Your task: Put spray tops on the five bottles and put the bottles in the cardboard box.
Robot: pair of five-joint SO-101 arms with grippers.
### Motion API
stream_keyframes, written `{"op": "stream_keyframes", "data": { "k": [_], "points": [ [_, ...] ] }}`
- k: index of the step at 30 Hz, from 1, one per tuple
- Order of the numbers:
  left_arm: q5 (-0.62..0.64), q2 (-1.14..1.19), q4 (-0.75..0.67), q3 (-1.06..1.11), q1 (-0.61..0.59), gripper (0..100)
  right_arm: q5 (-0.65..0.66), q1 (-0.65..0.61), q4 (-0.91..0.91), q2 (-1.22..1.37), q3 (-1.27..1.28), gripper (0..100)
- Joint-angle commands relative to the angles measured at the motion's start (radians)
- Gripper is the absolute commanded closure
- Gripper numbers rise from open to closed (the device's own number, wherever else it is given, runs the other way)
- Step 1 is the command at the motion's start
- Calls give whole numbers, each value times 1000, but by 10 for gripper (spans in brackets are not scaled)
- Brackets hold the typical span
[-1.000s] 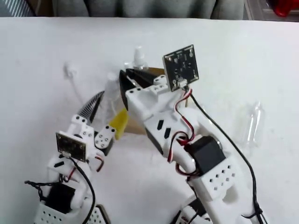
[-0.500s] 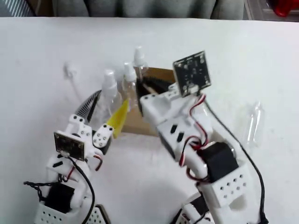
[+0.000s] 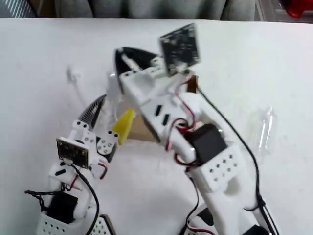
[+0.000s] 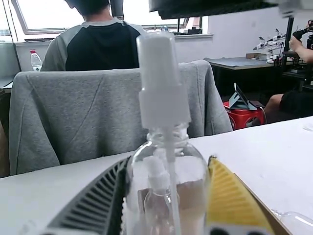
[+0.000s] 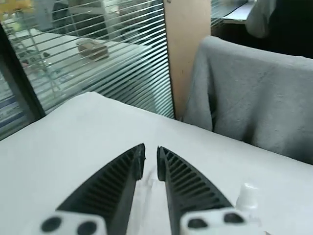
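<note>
1. Grey cloth hangs in the room beyond the far edge of the white worktop. Both arms rise from the near edge.
2. The left tool is clamped on a clear bottle, its jaws pressing on either side. The bottle stands upright, a little left of the worktop's middle, with a white spray top seated on its neck.
3. The right tool hangs higher, on the far-edge side of that bottle. Its jaws are drawn almost together, leaving only a thin slit, and nothing is gripped between them.
4. The cardboard box sits just beside the held bottle, on its right. Much of it lies under the right arm.
5. The capped bottle's long axis is vertical and the box is immediately to its right. The left arm already holds the bottle, so it is the nearer one, and a short lift and sideways carry looks like the next step. The right arm above the box could get in the way.
6. A loose spray top lies toward the far-left corner. A bare bottle lies on its side toward the right edge, well apart from the box and nearer the right arm, so capping work remains.
</note>
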Motion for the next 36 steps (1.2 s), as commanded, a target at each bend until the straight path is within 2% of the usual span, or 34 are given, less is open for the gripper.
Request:
{"op": "stream_keyframes", "data": {
  "k": [1,11,19,25,28,33,36],
  "points": [
    [-5,-10,8,-8,-7,979,15,-64,53,1,-61,984],
    [-5,-10,8,-8,-7,979,15,-84,239,-7,-64,984],
    [-5,-10,8,-8,-7,979,15,-88,71,-114,-77,984],
    [-5,-10,8,-6,-7,979,20,-74,59,-223,-69,984],
    [-5,-10,8,-6,-7,979,15,5,147,-275,-68,984],
    [-3,-10,6,-8,-7,979,15,140,395,-317,-68,984],
    [58,-8,-35,-6,-15,979,15,231,544,-325,-66,984]
  ]
}}
